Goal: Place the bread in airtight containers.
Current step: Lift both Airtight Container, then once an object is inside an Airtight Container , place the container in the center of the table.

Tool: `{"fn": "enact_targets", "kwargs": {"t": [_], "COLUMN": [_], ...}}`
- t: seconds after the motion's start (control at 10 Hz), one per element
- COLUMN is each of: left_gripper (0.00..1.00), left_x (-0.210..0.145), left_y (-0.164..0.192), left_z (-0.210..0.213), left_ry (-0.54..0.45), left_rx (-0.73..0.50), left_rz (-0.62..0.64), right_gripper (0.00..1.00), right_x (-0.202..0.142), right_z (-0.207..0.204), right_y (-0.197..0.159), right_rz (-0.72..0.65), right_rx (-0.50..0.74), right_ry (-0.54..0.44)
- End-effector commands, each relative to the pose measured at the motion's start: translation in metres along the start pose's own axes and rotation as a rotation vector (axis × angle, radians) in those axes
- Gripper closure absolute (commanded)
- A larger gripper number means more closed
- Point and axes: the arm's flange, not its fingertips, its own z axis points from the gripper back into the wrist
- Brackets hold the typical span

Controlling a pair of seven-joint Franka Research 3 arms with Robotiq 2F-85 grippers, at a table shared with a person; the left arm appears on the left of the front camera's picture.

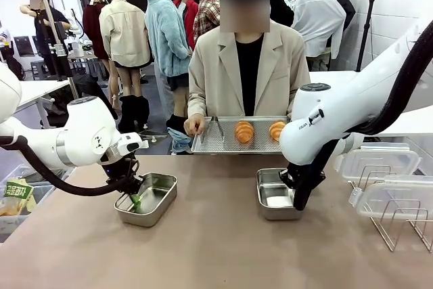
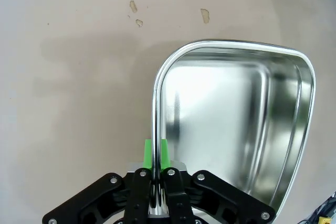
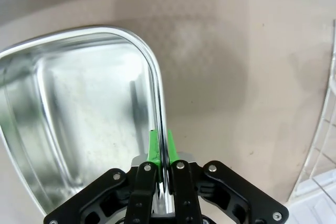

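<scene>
Your left gripper (image 2: 156, 151) clamped rim of left container (image 2: 226, 129), your right gripper (image 3: 161, 143) clamped rim of right container (image 3: 79, 114); two rolls (image 1: 244, 132) sat on perforated tray (image 1: 220, 142) at person's side.

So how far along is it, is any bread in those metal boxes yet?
Barely started. The left container and right container sit empty and lidless, pinched at the rim by the left gripper and right gripper. The two rolls lie on the tray that the person holds, and the lids rest at the right. Filling and closing are left.
</scene>
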Motion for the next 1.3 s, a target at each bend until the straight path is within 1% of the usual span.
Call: {"fn": "enact_targets", "kwargs": {"t": [0.0,0.1,0.9,1.0,1.1,1.2], "left_gripper": [1.00,1.00,1.00,1.00,1.00,1.00], "left_x": [0.001,0.000,0.000,0.005,0.009,0.009], "left_y": [0.012,0.000,0.001,-0.019,-0.045,-0.067], "left_z": [0.001,0.000,0.000,0.023,0.053,0.082], "left_ry": [0.036,0.000,0.006,-0.007,-0.060,-0.120], "left_rx": [-0.019,0.000,-0.001,0.018,0.047,0.075], "left_rz": [0.053,0.000,0.004,0.101,0.154,0.167], "right_gripper": [1.00,1.00,1.00,1.00,1.00,1.00], "right_x": [-0.001,-0.001,-0.001,0.000,-0.002,-0.003], "right_z": [-0.002,-0.002,-0.002,0.000,0.027,0.057], "right_y": [-0.002,-0.002,-0.002,-0.001,-0.008,-0.013], "right_rz": [-0.005,-0.005,-0.005,-0.011,-0.023,-0.039], "right_rx": [0.026,0.026,0.026,0.006,0.033,0.062], "right_ry": [0.005,0.005,0.005,0.005,-0.007,-0.033]}}
